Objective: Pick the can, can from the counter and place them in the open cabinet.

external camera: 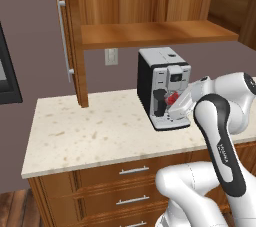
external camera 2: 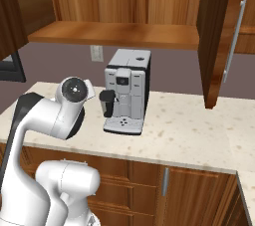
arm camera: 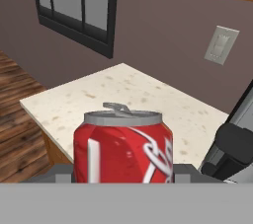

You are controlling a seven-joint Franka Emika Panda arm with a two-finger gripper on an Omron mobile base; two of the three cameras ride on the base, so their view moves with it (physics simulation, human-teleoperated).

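Red can (arm camera: pixel 123 149) with white marks is sitting gripped between the jaws, above the surface (arm camera: pixel 123 94). Lifting it to the cabinet shelf (external camera: pixel 155 33) is coming next.

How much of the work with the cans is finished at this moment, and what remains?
Nothing looks placed yet: the open cabinet's shelf shows no can. In hand: a red can with white markings sits between the gripper fingers, beside the coffee machine, above the counter. Left: lifting it onto the shelf, then handling the second can.
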